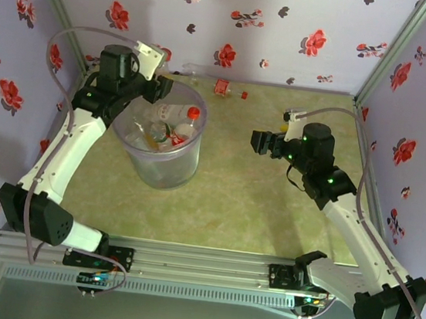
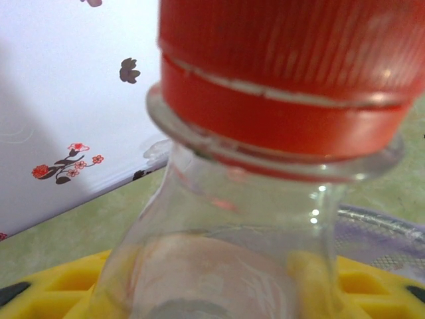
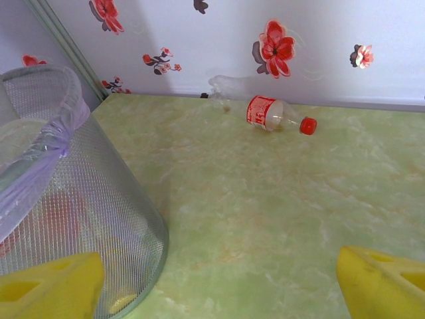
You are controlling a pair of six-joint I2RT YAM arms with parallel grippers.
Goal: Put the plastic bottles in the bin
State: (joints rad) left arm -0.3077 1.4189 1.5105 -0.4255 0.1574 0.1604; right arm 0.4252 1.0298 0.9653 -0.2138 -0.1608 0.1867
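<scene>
My left gripper hangs over the back rim of the bin, shut on the body of a clear plastic bottle whose red cap points toward the wrist camera. Several bottles lie inside the bin. A red-labelled bottle lies on its side near the back wall, with a clear one beside it. My right gripper is open over bare table to the right of the bin, with nothing between its fingers.
The green table is closed in by flowered walls at the back and both sides. Aluminium rails run along the near edge.
</scene>
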